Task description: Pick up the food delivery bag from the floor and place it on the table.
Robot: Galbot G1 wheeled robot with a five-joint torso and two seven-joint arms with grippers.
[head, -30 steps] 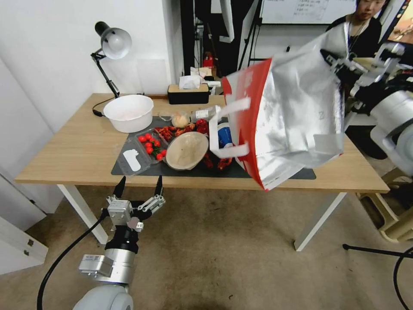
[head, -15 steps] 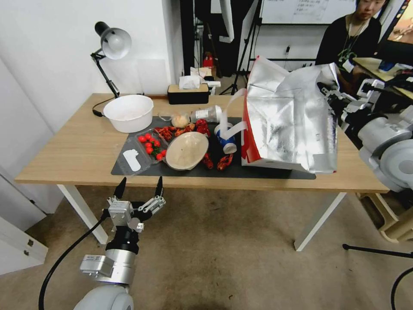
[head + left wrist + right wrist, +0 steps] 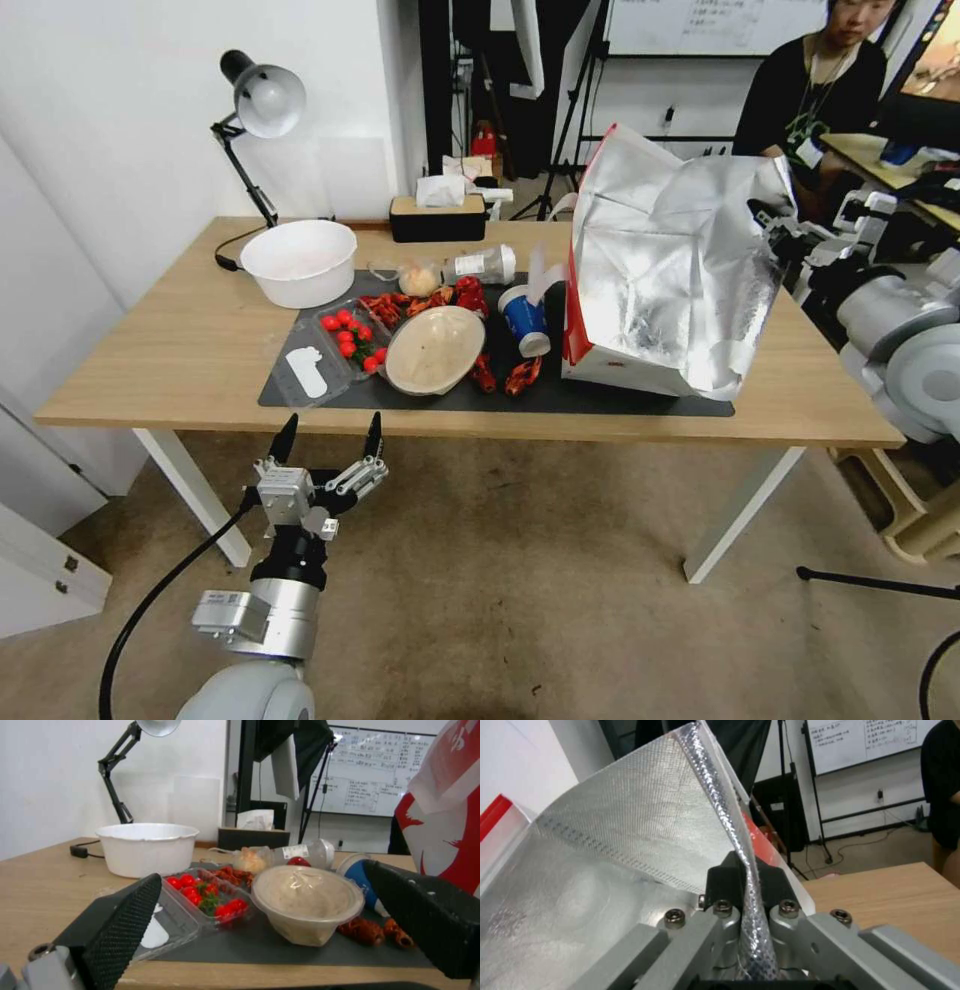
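From the head view, the food delivery bag (image 3: 670,270) stands on the table (image 3: 150,360), its base on the dark grey mat (image 3: 600,400) toward the three o'clock end, crinkled silver foil facing out with a red edge down its nine o'clock side. The right gripper (image 3: 785,240) meets the bag's top rim at about two o'clock. The left gripper (image 3: 325,440) hangs low over the mottled floor (image 3: 520,580) at seven o'clock, just off the table's front edge, its two black fingers spread wide on nothing. The left wrist view looks between those textured black fingers (image 3: 125,922) across the tabletop: a clear box of cherry tomatoes (image 3: 210,896), a lidded translucent bowl (image 3: 305,903), a white tub (image 3: 145,847), and the bag's red-and-white side (image 3: 450,817) at three o'clock. The right wrist view adds the grip itself: black pads (image 3: 720,881) pinch a fold of embossed foil (image 3: 630,832) at the rim, with pale wood beyond.
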